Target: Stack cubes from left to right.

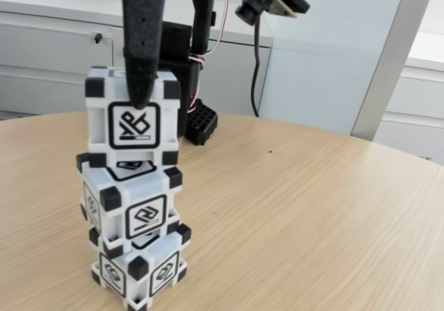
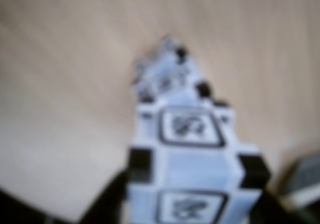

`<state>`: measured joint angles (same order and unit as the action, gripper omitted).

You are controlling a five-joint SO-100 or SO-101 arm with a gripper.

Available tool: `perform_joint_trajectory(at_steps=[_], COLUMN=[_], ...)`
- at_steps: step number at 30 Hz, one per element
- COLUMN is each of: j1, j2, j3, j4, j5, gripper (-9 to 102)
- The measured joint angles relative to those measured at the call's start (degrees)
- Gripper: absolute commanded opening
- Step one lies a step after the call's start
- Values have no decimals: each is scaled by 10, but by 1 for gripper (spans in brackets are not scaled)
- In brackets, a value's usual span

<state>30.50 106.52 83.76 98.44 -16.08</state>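
At the top of the stack, the gripper [image 1: 141, 96] is coming down from above, one black finger [image 1: 141, 61] lying against the front face of the top cube [image 1: 132, 120]. The other finger is hidden behind the cube. The top cube is held upright just above the middle cube [image 1: 135, 203], which is turned slightly and resting on the bottom cube [image 1: 139, 269]. All three are forming one column standing near the front left edge of the desk [image 1: 298, 214] in the fixed view. The wrist view, blurred, is looking down the column: the top cube [image 2: 192, 154] is lying nearest the lens, and lower cubes are showing beyond it against the desk [image 2: 65, 84]. Behind the stack, the arm base [image 1: 187, 82] is standing near the desk's far edge.
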Motion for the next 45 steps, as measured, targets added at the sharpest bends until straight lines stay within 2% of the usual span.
perform_joint_trajectory(at_steps=[12, 32, 39, 42, 45], j1=[-1, -1, -5, -4, -5], j2=[1, 4, 85, 119, 141], j3=[0, 0, 0, 0, 0], j4=[0, 0, 0, 0, 0], j5=[1, 5, 2, -1, -6], gripper=[32, 32, 32, 30, 20])
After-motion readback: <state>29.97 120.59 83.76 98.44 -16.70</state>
